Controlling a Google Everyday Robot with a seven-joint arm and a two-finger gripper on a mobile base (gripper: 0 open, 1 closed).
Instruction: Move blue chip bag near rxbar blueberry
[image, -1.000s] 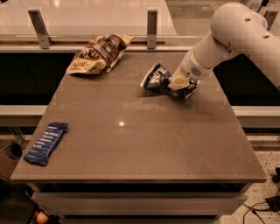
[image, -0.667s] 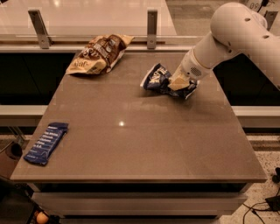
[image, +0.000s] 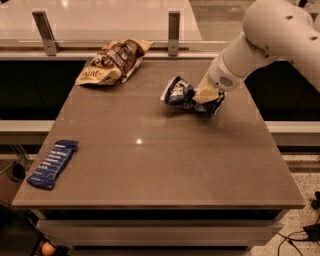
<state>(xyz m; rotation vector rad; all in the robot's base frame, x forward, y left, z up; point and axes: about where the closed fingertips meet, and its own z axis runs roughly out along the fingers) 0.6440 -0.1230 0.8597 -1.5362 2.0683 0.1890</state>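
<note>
Pincer (image: 206, 97) moving on blue chip bag (image: 177, 92)

The gripper (image: 206, 96) moves low over the back right part of the table (image: 165, 170), its tan fingers closed on the crumpled right end of the blue chip bag (image: 177, 92). The bag's left end rests on the tabletop. The white arm (image: 265, 40) reaches in from the upper right. The rxbar blueberry (image: 52, 163) lies flat near the front left edge, well apart from the bag. A brown chip bag (image: 112, 62) lies at the back left.
</note>
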